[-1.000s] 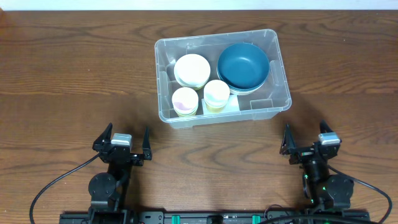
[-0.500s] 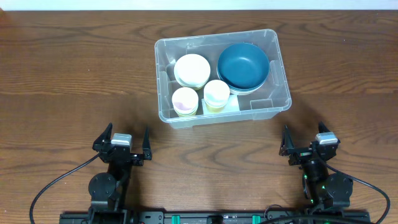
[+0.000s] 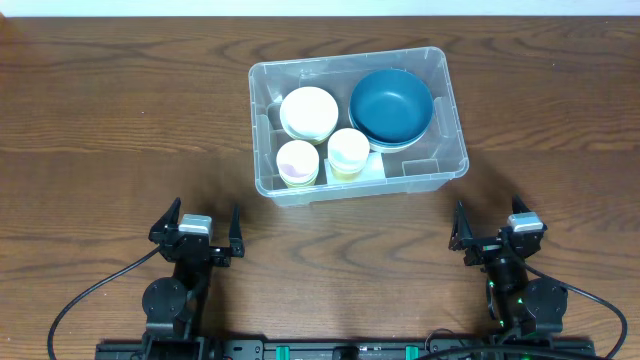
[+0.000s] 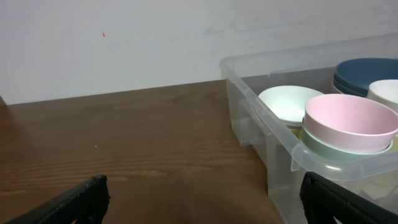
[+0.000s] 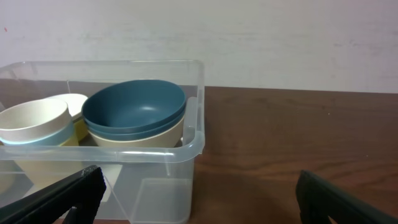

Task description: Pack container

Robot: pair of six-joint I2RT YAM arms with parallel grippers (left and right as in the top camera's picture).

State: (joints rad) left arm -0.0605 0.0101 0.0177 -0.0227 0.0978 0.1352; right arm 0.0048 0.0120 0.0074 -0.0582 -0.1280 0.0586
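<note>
Both jaws stand released and empty, the left gripper at seven o'clock on the table and the right gripper at five. Nothing of note has moved in the last second. The container sits at twelve o'clock, holding a blue bowl, a white bowl and two cups. Packing looks finished to me.
</note>
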